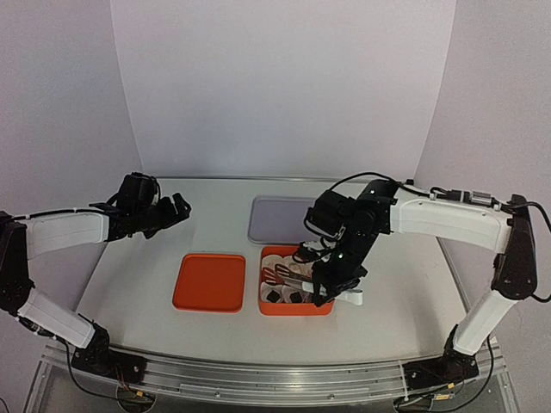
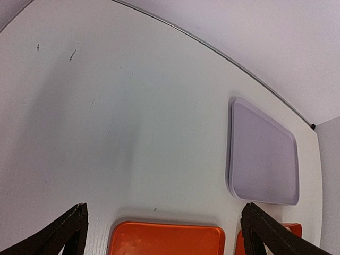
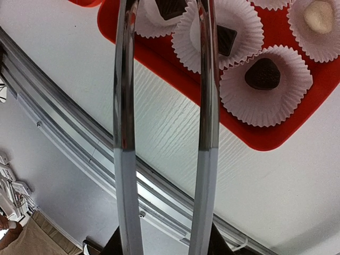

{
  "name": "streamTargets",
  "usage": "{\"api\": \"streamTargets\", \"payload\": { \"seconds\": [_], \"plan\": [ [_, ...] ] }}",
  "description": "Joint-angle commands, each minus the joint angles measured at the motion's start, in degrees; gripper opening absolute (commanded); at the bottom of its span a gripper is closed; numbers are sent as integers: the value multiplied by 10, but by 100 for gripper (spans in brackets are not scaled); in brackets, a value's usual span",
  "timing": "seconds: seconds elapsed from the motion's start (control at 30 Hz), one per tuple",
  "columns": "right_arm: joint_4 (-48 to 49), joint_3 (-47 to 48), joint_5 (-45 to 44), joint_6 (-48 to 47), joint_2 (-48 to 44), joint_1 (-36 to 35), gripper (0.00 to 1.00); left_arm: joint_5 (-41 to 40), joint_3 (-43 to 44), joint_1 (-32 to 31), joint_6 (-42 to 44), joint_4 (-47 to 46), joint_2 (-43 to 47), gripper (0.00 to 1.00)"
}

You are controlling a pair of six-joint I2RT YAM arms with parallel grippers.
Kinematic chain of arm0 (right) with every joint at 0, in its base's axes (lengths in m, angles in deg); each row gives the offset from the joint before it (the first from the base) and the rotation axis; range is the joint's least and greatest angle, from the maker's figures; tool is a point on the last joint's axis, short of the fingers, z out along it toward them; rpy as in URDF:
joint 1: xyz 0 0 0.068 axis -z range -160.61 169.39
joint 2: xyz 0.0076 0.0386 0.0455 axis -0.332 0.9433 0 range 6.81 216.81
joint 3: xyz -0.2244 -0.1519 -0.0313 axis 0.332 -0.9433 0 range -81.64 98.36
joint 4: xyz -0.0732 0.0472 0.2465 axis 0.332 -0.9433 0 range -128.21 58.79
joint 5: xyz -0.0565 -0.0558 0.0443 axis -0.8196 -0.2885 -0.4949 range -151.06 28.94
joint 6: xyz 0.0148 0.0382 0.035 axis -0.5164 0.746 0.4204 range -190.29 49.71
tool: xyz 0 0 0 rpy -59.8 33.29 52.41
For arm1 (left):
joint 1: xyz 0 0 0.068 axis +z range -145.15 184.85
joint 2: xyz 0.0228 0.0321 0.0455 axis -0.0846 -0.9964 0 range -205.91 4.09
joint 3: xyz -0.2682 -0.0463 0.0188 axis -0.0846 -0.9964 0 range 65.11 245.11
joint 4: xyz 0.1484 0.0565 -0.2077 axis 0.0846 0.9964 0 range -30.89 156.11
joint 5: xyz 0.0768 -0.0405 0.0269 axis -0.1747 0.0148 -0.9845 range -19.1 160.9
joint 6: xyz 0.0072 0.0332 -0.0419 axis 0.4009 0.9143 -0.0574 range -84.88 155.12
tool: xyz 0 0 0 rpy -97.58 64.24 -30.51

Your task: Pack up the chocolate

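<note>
Chocolate (image 3: 262, 74) fills paper cups (image 3: 268, 106) beneath tongs (image 3: 123, 106), near lid (image 1: 209, 281).

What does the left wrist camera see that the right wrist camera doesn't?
Only the left wrist view: a grey tray, a flat orange lid, and that arm's spread fingers. Only the right wrist view: dark chocolates and a cream one in white paper cups, plus long metal tongs. Both: the white table and the orange box.

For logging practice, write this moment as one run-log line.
left gripper: open | right gripper: shut on silver metal tongs | tongs: apart, over dark chocolates in rectangular orange plastic tray
</note>
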Motion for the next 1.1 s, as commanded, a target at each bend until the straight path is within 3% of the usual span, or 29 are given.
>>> {"api": "streamTargets", "payload": {
  "seconds": [0.0,0.13,0.27,0.53,0.7,0.9,1.07],
  "plan": [
    [1,-11,-17,18,-87,-4,30,-6,-2,2,-12,-6,15,100],
    [-9,-21,-60,33,-143,-4,30,-7,2,3,-16,-4,9,100],
    [-12,-20,-229,73,-179,4,30,-8,16,3,-21,20,-8,100],
    [-7,-65,-367,171,-143,167,29,-20,20,3,-36,84,-21,100],
    [64,-140,-352,176,-128,232,29,-18,21,4,-34,135,-42,99],
    [214,-227,-318,135,-96,257,30,14,18,6,-13,167,-73,96],
    [253,-252,-317,133,-55,263,39,39,9,6,5,181,-92,89]
  ]
}}
